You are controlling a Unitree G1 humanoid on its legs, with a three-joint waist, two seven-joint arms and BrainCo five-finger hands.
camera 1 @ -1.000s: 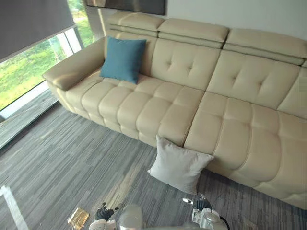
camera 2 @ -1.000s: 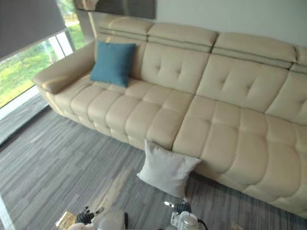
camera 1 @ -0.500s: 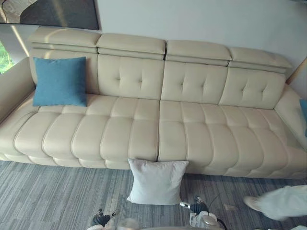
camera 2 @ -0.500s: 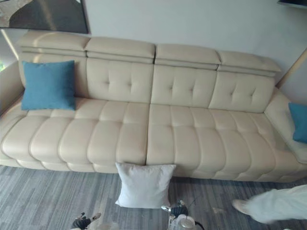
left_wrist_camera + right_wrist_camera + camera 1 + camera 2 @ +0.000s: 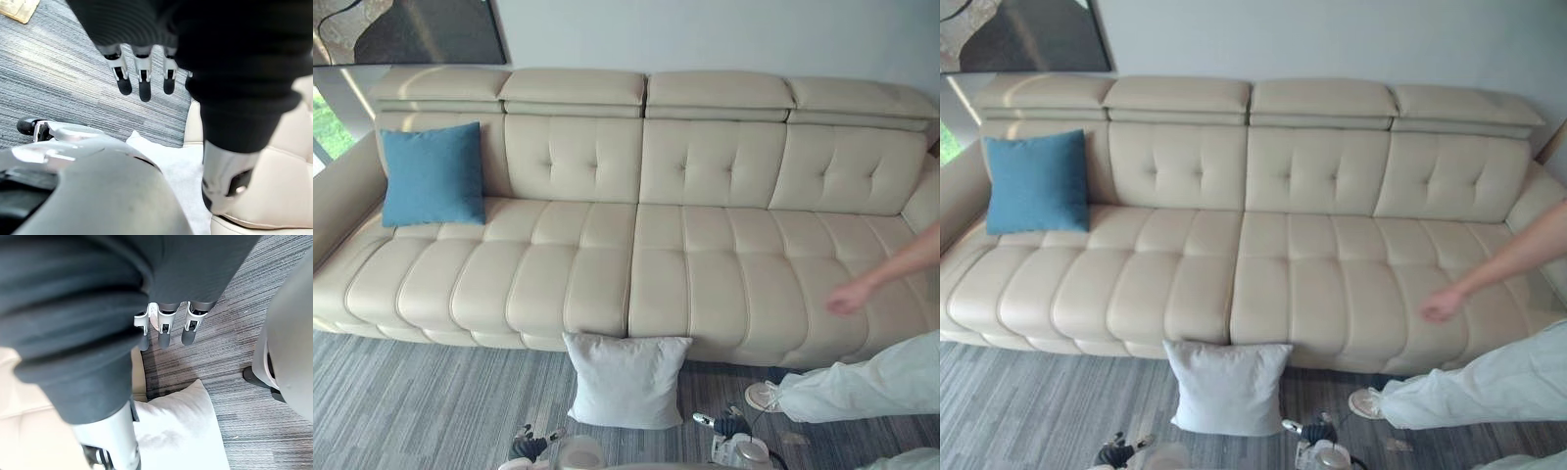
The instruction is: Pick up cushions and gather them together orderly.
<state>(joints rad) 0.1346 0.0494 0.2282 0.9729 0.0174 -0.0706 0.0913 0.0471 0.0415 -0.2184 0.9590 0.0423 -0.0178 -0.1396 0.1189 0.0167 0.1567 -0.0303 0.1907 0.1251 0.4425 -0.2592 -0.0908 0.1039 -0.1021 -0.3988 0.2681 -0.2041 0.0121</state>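
Observation:
A light grey cushion (image 5: 626, 380) stands on the carpet, leaning against the front of the cream sofa (image 5: 685, 284). A blue cushion (image 5: 433, 174) leans upright against the sofa's back at its left end. My left hand (image 5: 530, 446) hangs low to the grey cushion's left, and my right hand (image 5: 732, 425) hangs low to its right. Both are apart from it. In the left wrist view the left hand's fingers (image 5: 142, 81) hang straight and hold nothing. The right hand's fingers (image 5: 164, 330) are also straight and empty, above the carpet.
A person stands at the right, with a leg and shoe (image 5: 847, 390) on the grey carpet (image 5: 431, 401) by the sofa's front and an arm (image 5: 891, 269) reaching over the right seat. A dark picture (image 5: 411, 29) hangs on the wall at upper left.
The camera has swung right and then settled facing the sofa. The person has stepped further in from the right and reached an arm over the seat. Cushions have not moved.

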